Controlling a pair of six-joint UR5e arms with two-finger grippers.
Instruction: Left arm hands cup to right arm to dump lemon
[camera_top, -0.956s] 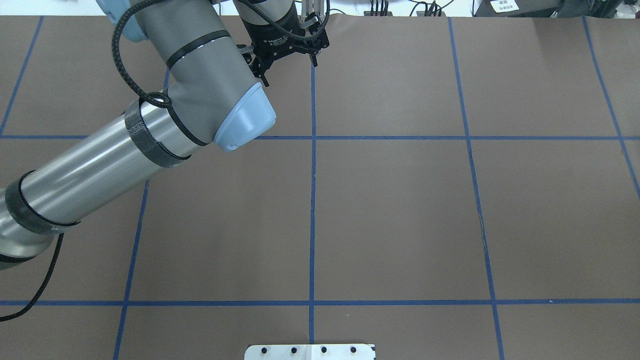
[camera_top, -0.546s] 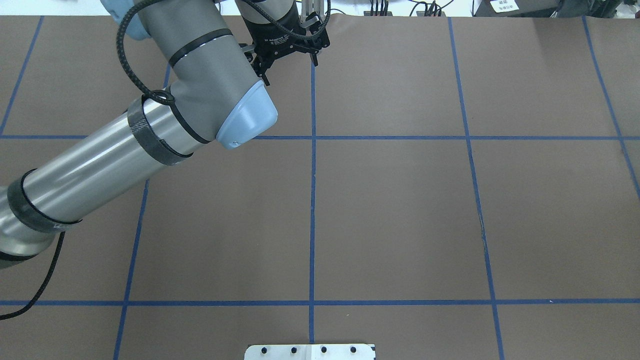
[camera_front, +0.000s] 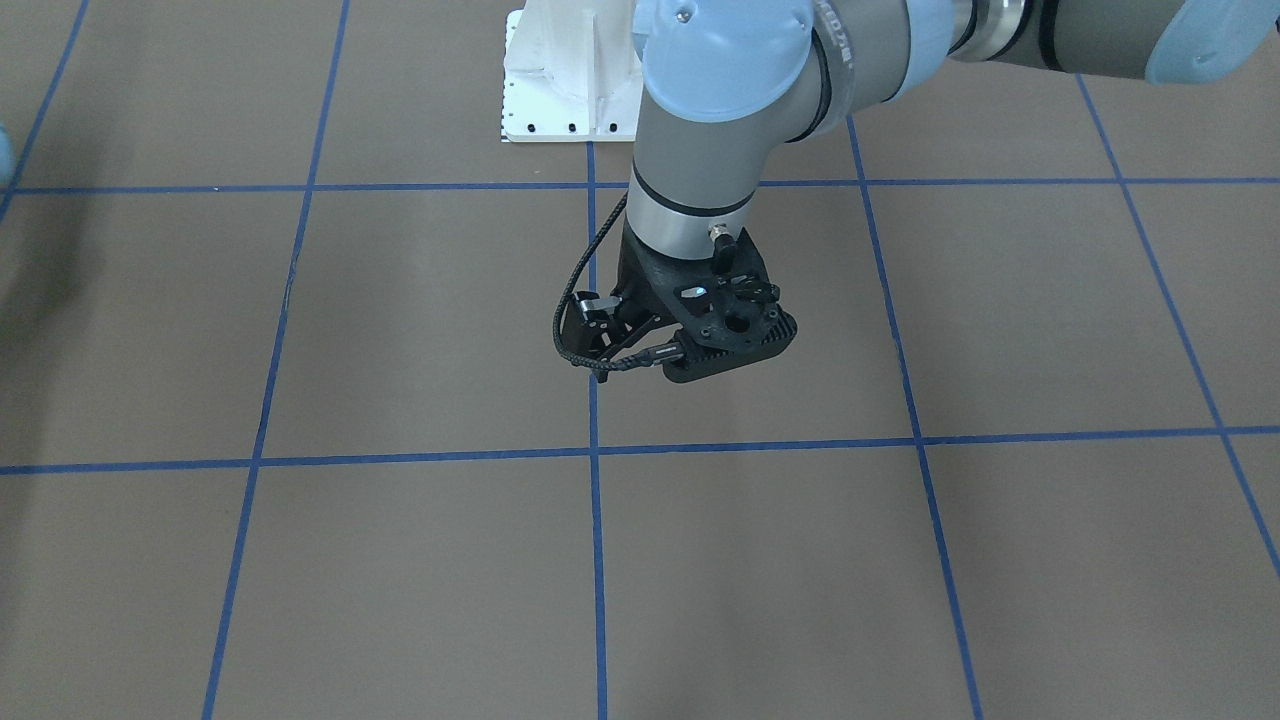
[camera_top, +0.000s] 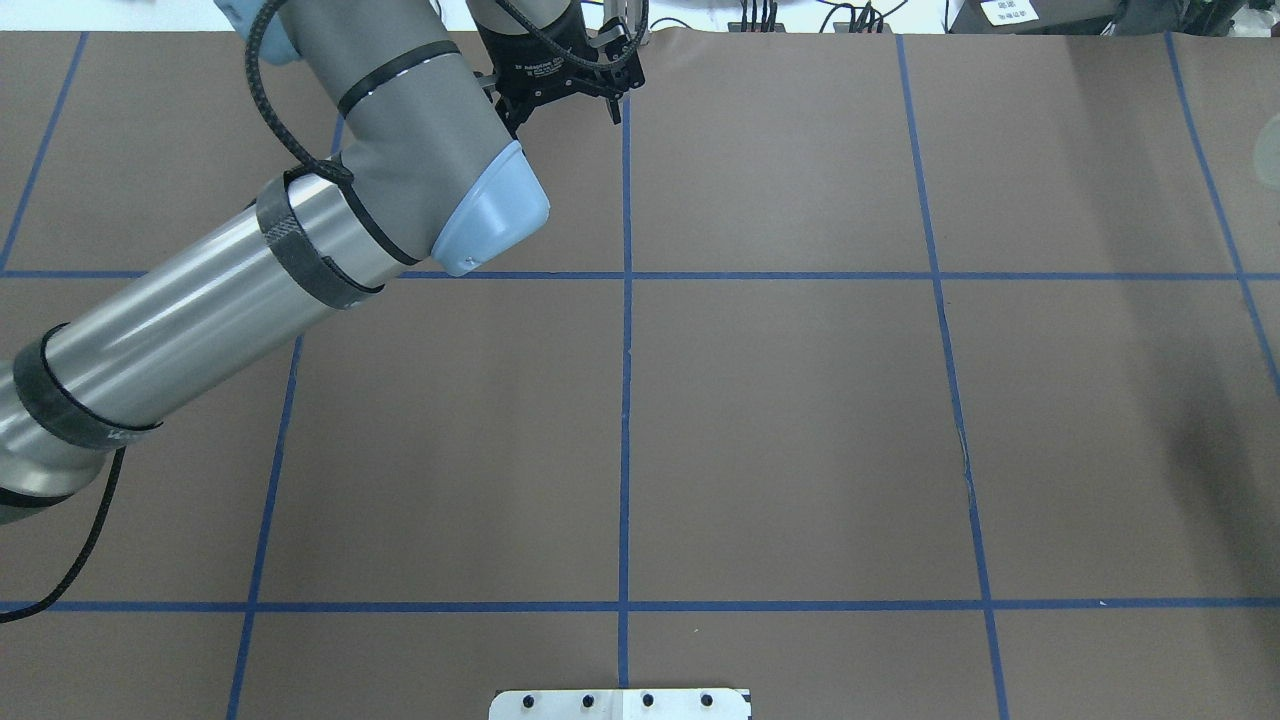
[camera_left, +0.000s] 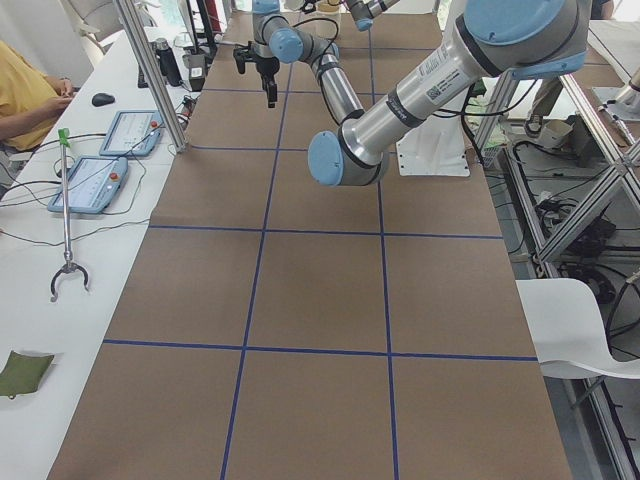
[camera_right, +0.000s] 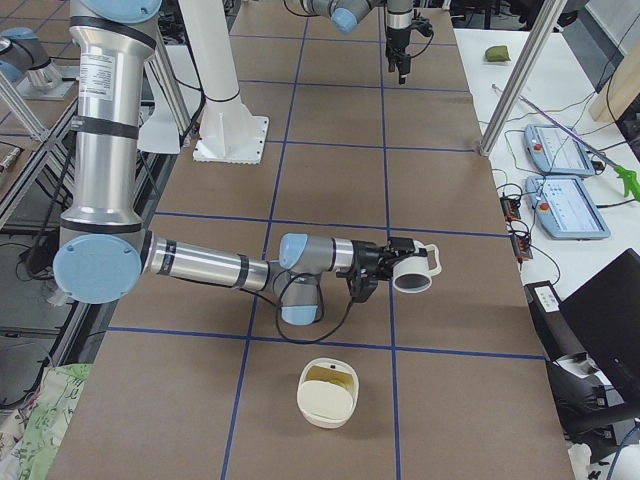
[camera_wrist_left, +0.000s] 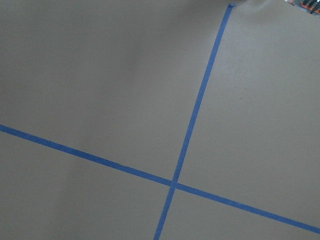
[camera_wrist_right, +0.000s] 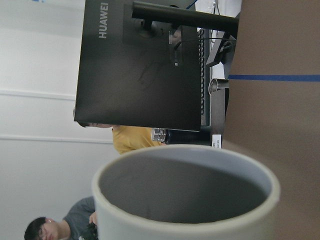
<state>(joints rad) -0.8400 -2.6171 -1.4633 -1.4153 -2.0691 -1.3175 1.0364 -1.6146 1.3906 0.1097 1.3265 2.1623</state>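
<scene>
Counter (camera_top: 800, 420) brown with a blue tape grid. The left arm reaches to the far edge; the left end effector (camera_top: 565, 118) points down, released, fingers spread. The right arm stretches level above the counter, with the right end effector (camera_right: 388, 266) holding the cup (camera_right: 414, 272). The cup is in the air, tipped sideways, off-white with a grey inside.

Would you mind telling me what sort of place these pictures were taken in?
Most likely a robotics lab: the left arm and right arm reach over a table papered brown and gridded with blue tape, teach pendants lie on the side bench, and an operator sits alongside.
</scene>
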